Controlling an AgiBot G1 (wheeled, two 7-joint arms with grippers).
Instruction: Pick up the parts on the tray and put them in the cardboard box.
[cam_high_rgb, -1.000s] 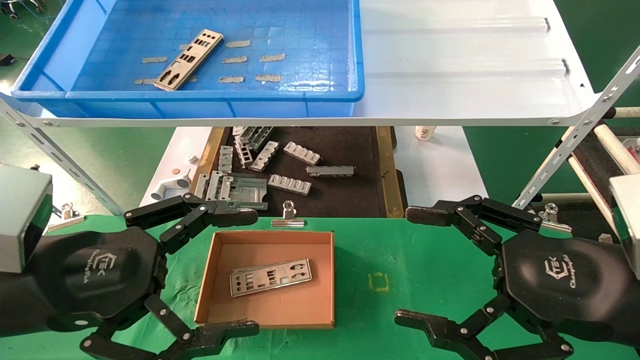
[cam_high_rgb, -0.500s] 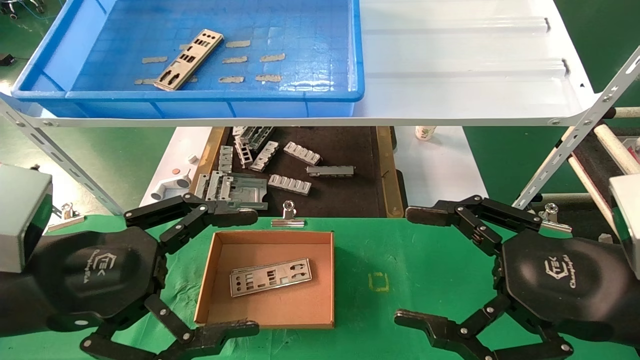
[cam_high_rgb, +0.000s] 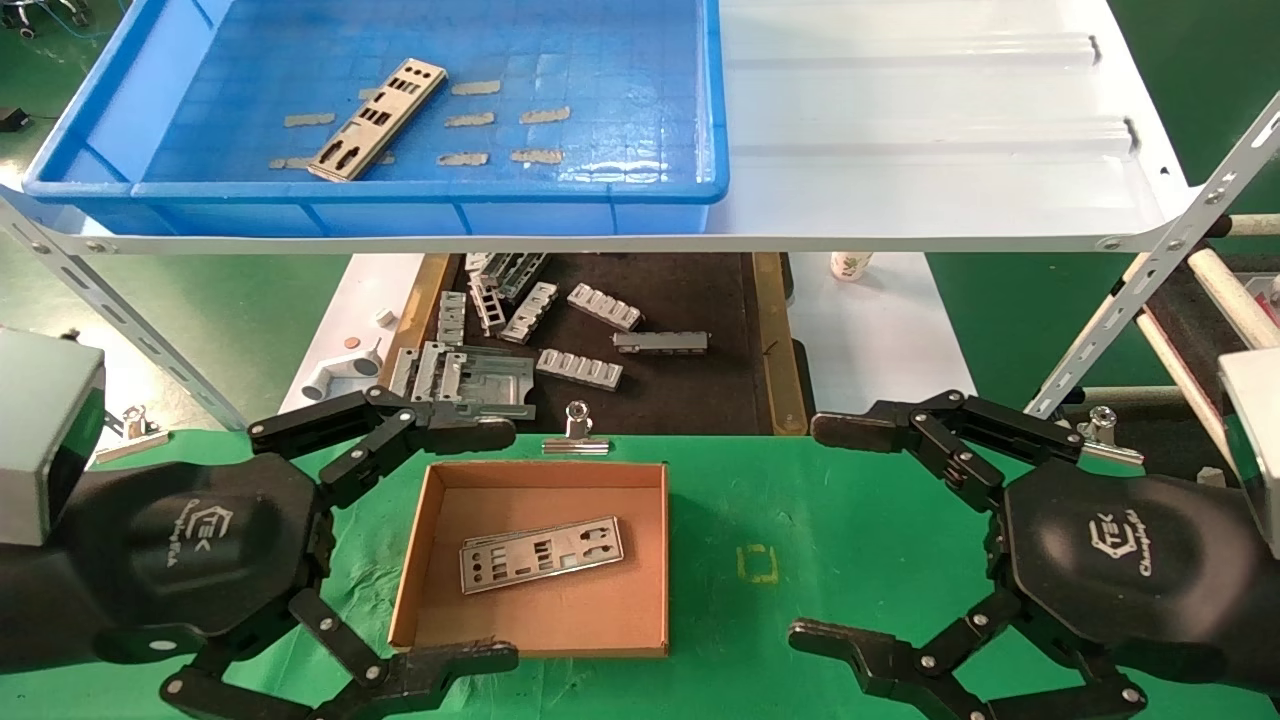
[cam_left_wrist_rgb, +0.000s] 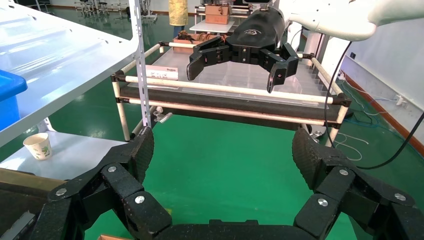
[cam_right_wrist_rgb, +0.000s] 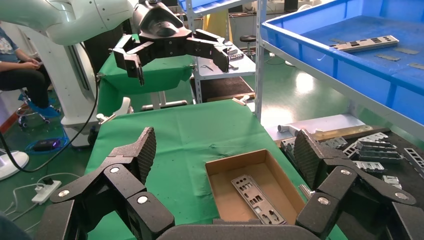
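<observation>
From the head view, we judge ourselves between picks. One thin silver-grey punched metal plate lies flat in the small shallow brown cardboard box on the green tabletop, while another such plate waits at about 11 o'clock in the large bright-blue plastic tray on the white shelf. Our left hand hangs at 8 o'clock, spread wide and empty, just beside the box; our right hand at 4 o'clock is likewise wide and empty. Next, we reckon, one arm must rise above the shelf edge and reach up and forward into the tray; the flat plate offers little edge to pinch. White lettering on both hand housings looks like "TEK", the rest unreadable.

In the left wrist view, our left hand gapes wide over green cloth; the right hand shows farther off.

In the right wrist view, our right hand frames the box and its plate; the tray's plate sits beyond.
</observation>
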